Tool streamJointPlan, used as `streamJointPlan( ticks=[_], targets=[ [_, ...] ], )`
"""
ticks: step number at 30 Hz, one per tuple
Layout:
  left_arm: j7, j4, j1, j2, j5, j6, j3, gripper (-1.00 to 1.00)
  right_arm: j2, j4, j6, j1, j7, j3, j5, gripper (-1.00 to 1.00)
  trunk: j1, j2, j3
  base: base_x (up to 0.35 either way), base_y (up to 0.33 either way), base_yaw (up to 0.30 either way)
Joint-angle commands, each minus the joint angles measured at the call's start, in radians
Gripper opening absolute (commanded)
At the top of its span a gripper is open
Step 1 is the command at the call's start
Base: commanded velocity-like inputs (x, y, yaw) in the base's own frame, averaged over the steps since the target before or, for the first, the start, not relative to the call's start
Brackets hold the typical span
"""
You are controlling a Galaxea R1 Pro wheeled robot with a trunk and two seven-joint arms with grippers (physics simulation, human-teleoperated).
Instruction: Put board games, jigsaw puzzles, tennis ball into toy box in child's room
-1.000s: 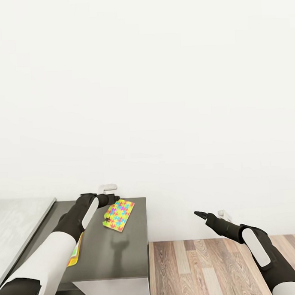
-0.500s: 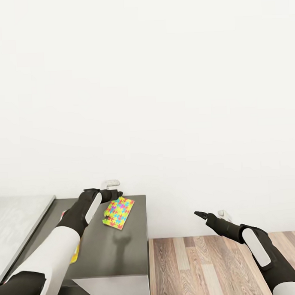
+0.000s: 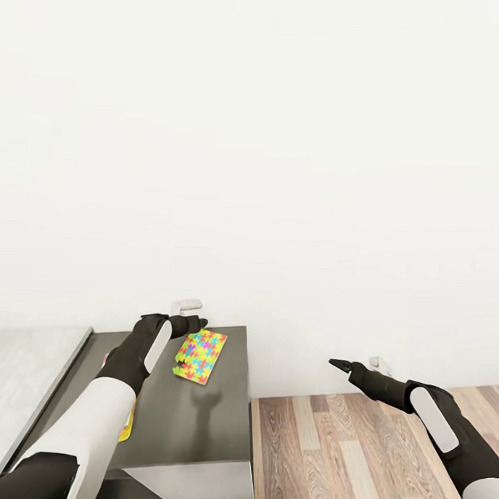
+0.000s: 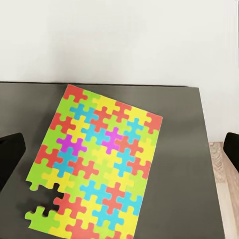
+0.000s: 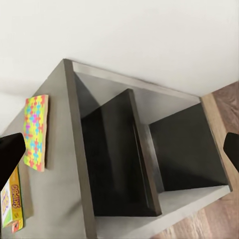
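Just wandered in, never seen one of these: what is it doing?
The robot is tidying toys. Its left end effector hovers open just above a colourful jigsaw puzzle lying flat on the dark desk, not holding it. The right end effector hangs over the wood floor, off to the side, holding nothing.

bright, even light | soft arm shadow on table | sharp

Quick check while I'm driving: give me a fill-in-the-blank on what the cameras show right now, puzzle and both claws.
1. The colourful jigsaw puzzle lies flat on the ____ grey part of the table.
2. The ____ claw hovers by the puzzle.
3. The right claw hangs over the ____ floor.
4. Its side shelves look ____.

Missing words: dark; left; wood-plank; empty
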Motion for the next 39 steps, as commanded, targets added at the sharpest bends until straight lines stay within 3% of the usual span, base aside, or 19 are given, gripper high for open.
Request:
streamJointPlan(
  ticks=[1,7,18,39],
  targets=[
    [0.002,-0.004,-0.005,0.001,0.003,0.005,-0.003,1.00,0.001,0.000,0.006,-0.001,0.003,-0.002,0.001,1.00,0.001,-0.002,-0.004,0.000,0.000,0.000],
    [-0.004,-0.005,-0.046,0.004,0.009,0.016,-0.003,1.00,-0.006,0.000,0.007,-0.001,0.003,-0.004,0.001,1.00,0.001,-0.002,-0.012,0.000,0.000,0.000],
    [0.000,-0.005,-0.133,0.008,0.009,0.144,-0.003,1.00,-0.015,0.000,0.007,-0.001,0.004,-0.005,0.000,1.00,0.001,-0.002,-0.029,0.000,0.000,0.000],
    [0.001,0.012,-0.144,0.004,0.005,0.145,-0.003,1.00,-0.016,0.000,0.007,0.000,0.005,-0.006,0.001,1.00,0.001,-0.002,-0.060,0.000,0.000,0.000]
  ],
)
